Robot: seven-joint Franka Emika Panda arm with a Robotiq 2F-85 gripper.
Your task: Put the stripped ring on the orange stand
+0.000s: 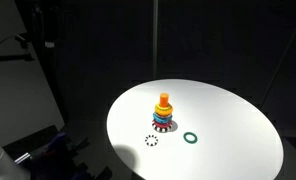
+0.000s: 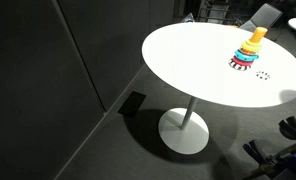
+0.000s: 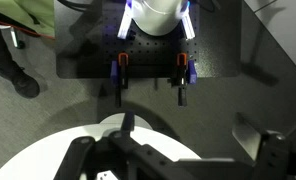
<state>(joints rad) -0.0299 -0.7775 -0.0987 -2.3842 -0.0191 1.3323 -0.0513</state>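
The stripped ring (image 1: 151,140) lies flat on the white round table (image 1: 228,125), just in front of the ring stack; it also shows in an exterior view (image 2: 263,74). The orange stand (image 1: 164,99) rises upright from a stack of yellow, red and blue rings (image 1: 163,120), and it shows in both exterior views (image 2: 258,34). My gripper (image 3: 188,135) appears only in the wrist view. Its dark fingers stand wide apart and empty, above the table's edge (image 3: 48,150) and away from the ring.
A plain dark green ring (image 1: 191,138) lies on the table beside the stack. The robot's base plate with clamps (image 3: 153,60) fills the top of the wrist view. Dark curtains surround the table, and its pedestal foot (image 2: 184,131) stands on grey floor.
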